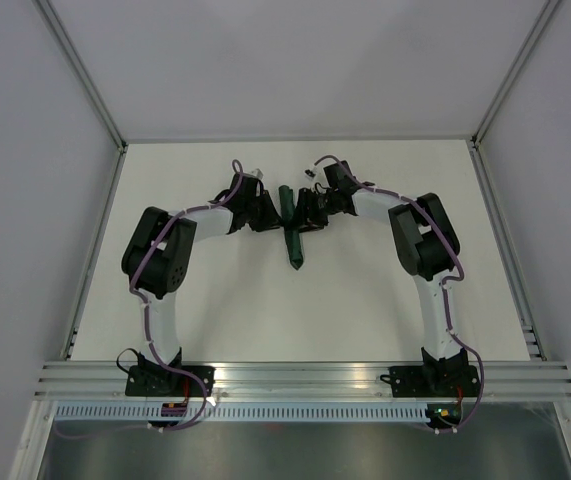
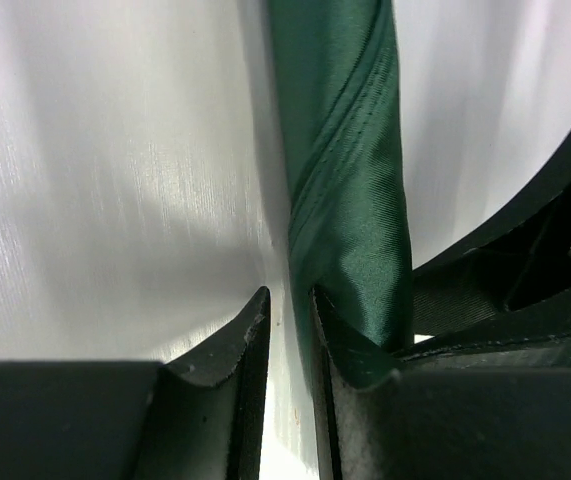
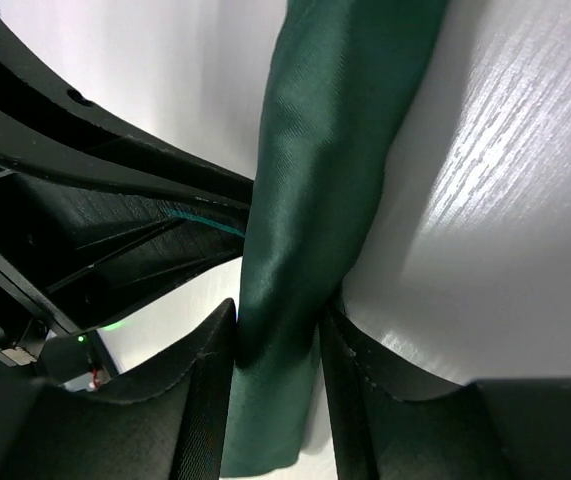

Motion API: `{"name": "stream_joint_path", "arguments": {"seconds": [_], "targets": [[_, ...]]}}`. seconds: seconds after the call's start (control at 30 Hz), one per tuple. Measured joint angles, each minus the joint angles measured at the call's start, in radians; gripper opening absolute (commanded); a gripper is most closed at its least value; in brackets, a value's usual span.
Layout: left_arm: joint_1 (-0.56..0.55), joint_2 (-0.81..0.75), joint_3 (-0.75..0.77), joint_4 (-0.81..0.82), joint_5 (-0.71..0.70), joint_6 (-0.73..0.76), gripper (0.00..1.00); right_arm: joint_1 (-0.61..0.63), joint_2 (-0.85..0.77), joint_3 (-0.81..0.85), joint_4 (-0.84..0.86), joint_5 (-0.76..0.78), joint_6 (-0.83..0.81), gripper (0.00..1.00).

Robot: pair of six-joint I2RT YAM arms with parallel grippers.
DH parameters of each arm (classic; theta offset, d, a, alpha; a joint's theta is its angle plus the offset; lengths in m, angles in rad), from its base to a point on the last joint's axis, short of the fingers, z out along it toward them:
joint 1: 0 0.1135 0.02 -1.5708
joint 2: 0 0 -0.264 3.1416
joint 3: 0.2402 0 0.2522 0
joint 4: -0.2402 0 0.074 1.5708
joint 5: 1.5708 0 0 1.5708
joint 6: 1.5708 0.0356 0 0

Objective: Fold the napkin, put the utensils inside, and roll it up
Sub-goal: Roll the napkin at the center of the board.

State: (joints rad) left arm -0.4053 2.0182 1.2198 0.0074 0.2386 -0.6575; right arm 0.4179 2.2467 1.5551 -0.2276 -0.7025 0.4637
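step: roll-up seemingly finishing, napkin [image 1: 292, 228] lying tightly rolled | right gripper [image 3: 277, 350] pinching napkin | left gripper [image 2: 290, 345] sitting slightly open, empty, touching napkin | next: probably needing gentle release, avoiding unrolling

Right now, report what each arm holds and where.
The right fingers pinch the rolled napkin across its width; nothing sits between the left fingers, the napkin lying beside them.

this is a robotics lab work cell: a plain white table [image 1: 265, 320] is boxed in on the left, right and far sides by bare grey panels [image 1: 25, 150] set in aluminium posts [image 1: 80, 60]. along the near edge runs an extruded aluminium rail [image 1: 305, 378] above a slotted cable duct [image 1: 305, 410], with the left arm [image 1: 160, 260] and right arm [image 1: 425, 240] bolted to it, both trailing purple cables [image 1: 145, 315].
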Motion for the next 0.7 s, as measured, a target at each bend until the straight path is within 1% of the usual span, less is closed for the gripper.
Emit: {"name": "stream_joint_path", "arguments": {"seconds": [0.17, 0.47, 0.6, 0.7], "targets": [[0.000, 0.008, 0.014, -0.005, 0.000, 0.000, 0.26, -0.004, 0.013, -0.004, 0.032, -0.025, 0.035, 0.44], [0.000, 0.011, 0.024, -0.024, 0.002, 0.000, 0.26, -0.012, 0.013, -0.005, 0.034, -0.029, 0.038, 0.45], [0.000, 0.011, 0.025, -0.024, 0.003, 0.000, 0.26, -0.021, 0.013, -0.005, 0.029, -0.037, 0.033, 0.48], [0.000, 0.011, 0.025, -0.025, 0.006, 0.000, 0.26, -0.028, 0.013, -0.004, 0.026, -0.047, 0.026, 0.54]]}}
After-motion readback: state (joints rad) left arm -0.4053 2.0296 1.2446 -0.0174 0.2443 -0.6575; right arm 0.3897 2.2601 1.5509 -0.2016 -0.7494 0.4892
